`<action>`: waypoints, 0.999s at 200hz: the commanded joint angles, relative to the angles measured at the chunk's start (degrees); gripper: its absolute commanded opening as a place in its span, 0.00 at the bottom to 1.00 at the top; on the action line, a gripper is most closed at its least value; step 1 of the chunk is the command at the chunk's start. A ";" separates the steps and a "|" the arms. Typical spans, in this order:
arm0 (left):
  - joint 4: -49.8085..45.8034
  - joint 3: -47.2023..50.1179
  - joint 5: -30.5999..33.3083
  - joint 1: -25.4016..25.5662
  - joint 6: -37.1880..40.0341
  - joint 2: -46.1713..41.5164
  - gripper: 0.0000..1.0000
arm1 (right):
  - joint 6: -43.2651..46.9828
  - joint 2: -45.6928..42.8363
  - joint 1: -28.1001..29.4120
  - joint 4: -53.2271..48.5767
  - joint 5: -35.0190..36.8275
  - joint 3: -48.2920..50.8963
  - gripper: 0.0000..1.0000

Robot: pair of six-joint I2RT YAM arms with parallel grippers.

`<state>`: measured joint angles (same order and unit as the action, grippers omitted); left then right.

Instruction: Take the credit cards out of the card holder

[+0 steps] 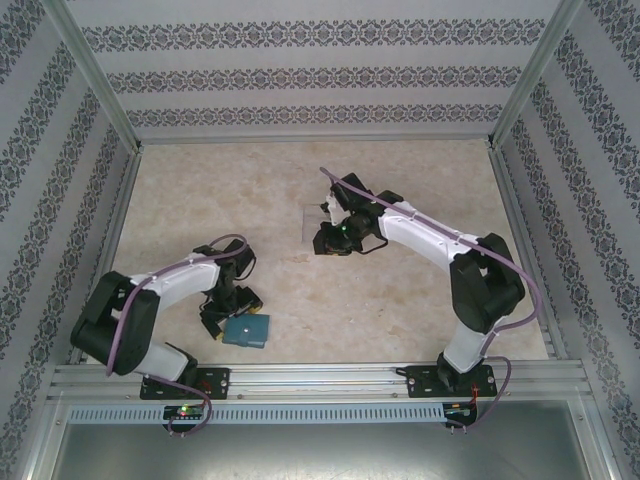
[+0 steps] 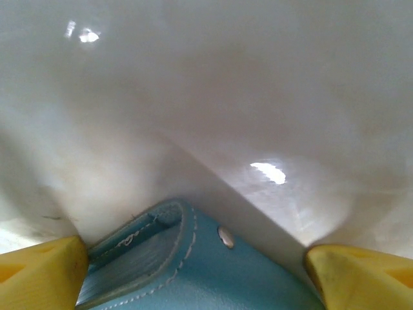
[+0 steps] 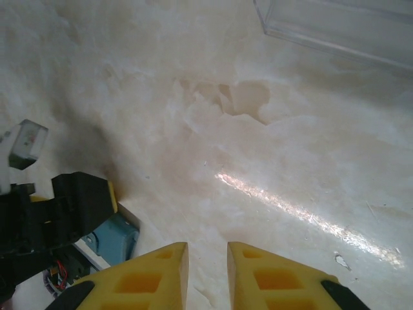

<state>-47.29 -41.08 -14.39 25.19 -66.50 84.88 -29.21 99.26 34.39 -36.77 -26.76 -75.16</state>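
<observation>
The bench was broad, pale and glossy, so light things would likely slide on it. The clear box sat well apart from the work. Your card holder lay flat near the left arm's base, between the wide-set fingers of the left gripper; whether they touched it, I cannot tell. It looked soft, stitched and light, so pin one half near the fold and draw the credit cards by their thin, stiff, slick edges. The right gripper hung narrow and empty. A pale flat edge by the snap stud may have been a card.
</observation>
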 commanded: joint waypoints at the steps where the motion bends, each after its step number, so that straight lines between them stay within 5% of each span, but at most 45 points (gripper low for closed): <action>1: 28.88 -4.38 -11.97 3.93 1.16 4.33 0.88 | -0.50 -2.96 0.39 -1.71 2.15 1.60 0.24; 116: 21.81 -23.54 -11.14 5.28 9.48 13.61 0.82 | -0.76 -8.27 -0.08 -1.23 3.30 5.97 0.25; 154: 12.44 -21.24 -7.26 5.11 12.71 9.09 0.79 | -2.86 -8.45 2.26 1.02 1.65 9.79 0.27; 200: 5.42 -14.48 -7.73 5.02 17.22 1.27 0.64 | -11.39 -6.80 7.93 13.22 -4.20 16.88 0.33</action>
<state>-34.65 -57.91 -22.59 30.00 -53.91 89.86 -34.41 91.92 39.57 -32.05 -26.48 -61.36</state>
